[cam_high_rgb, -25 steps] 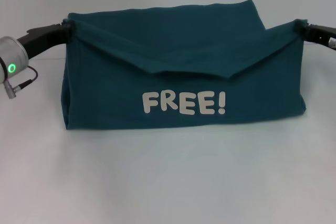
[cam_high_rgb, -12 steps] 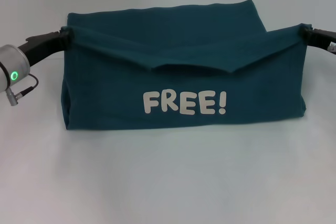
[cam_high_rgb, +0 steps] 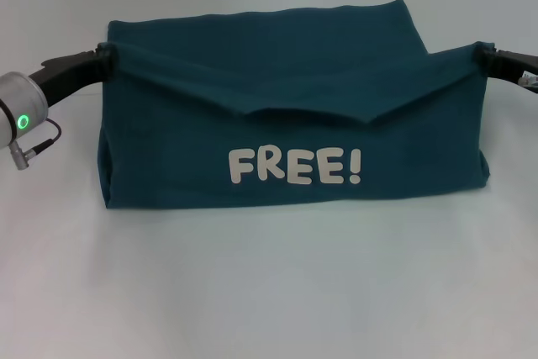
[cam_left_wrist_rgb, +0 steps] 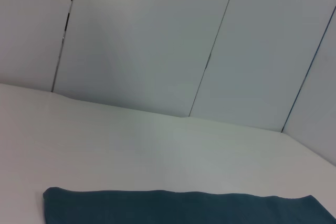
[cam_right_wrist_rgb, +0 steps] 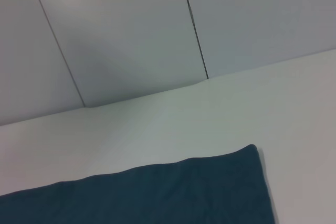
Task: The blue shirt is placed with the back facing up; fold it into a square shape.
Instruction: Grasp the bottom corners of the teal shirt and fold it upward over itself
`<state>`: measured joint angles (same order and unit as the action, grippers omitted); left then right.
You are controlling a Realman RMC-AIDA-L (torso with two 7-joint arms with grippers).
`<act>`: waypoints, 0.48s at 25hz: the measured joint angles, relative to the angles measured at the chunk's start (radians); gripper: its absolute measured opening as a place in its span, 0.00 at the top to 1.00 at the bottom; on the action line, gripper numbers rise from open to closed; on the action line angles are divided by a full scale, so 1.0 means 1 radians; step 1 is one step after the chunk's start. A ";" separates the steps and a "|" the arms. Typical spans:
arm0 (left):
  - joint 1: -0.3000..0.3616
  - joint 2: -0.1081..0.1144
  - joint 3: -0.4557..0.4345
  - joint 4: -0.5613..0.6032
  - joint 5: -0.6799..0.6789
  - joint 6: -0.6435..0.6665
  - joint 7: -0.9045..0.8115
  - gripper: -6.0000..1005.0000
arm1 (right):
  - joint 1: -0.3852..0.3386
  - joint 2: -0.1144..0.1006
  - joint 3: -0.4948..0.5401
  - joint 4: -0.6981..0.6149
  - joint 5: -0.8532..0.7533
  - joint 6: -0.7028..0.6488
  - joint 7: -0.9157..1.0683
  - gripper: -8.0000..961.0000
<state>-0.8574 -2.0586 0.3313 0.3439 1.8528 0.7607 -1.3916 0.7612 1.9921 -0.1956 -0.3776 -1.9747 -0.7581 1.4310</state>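
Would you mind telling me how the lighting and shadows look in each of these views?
Head view: soft, even light; the blue shirt throws only a faint shadow on the table, and the white lettering reads crisply, with no glare. Left wrist view: a diffuse shadow grades across the wall panels. Right wrist view: similar soft shading on the panels, no hard shadows.

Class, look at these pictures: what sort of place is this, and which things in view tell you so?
Probably a lab or test room: a bare white table, plain grey panelled walls, and only the blue shirt laid out between two robot arms.
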 joint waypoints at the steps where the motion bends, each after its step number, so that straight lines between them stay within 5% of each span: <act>1: 0.000 0.000 0.000 -0.002 0.000 0.000 0.000 0.97 | 0.000 0.000 -0.001 0.003 0.000 0.002 0.000 0.82; 12: 0.003 -0.036 0.001 -0.006 0.002 -0.032 0.041 0.97 | 0.012 0.021 -0.020 0.017 0.001 0.076 -0.032 0.79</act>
<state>-0.8541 -2.0948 0.3326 0.3377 1.8549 0.7292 -1.3502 0.7732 2.0136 -0.2159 -0.3605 -1.9736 -0.6824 1.3995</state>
